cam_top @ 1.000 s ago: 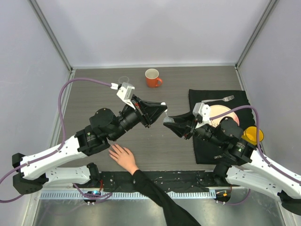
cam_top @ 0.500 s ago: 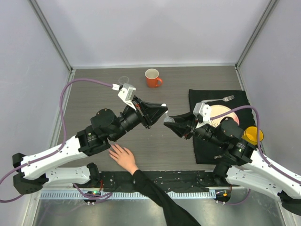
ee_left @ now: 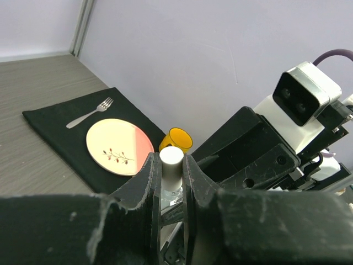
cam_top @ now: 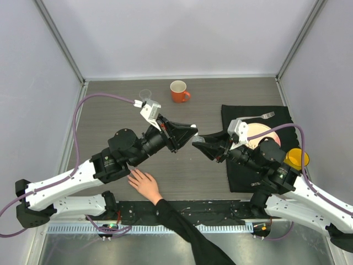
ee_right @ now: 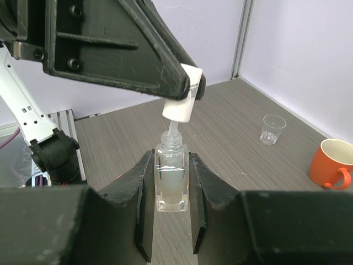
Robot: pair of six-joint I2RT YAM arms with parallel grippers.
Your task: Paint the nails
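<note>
A bare hand [cam_top: 145,185] with a black sleeve lies flat at the near table edge, under my left arm. Its nails [cam_top: 132,176] are too small to make out. My left gripper [cam_top: 192,130] [ee_left: 171,156] is shut on a white cap [ee_left: 171,167]. The cap's brush stem [ee_right: 175,129] dips into the open neck of a small clear bottle [ee_right: 172,185]. My right gripper [cam_top: 197,140] [ee_right: 172,161] is shut on that bottle and holds it upright above the table's middle. In the right wrist view the cap [ee_right: 182,104] hangs just above the bottle.
An orange mug [cam_top: 178,91] and a small clear cup [cam_top: 145,94] stand at the back. On the right, a black mat [cam_top: 242,171] carries a plate [ee_left: 118,145] and a fork [cam_top: 259,117]. A yellow cup [cam_top: 297,158] stands beside my right arm.
The two grippers have edged closer together, the left one sliding slightly right and down with the cap. The hand has stayed still.
</note>
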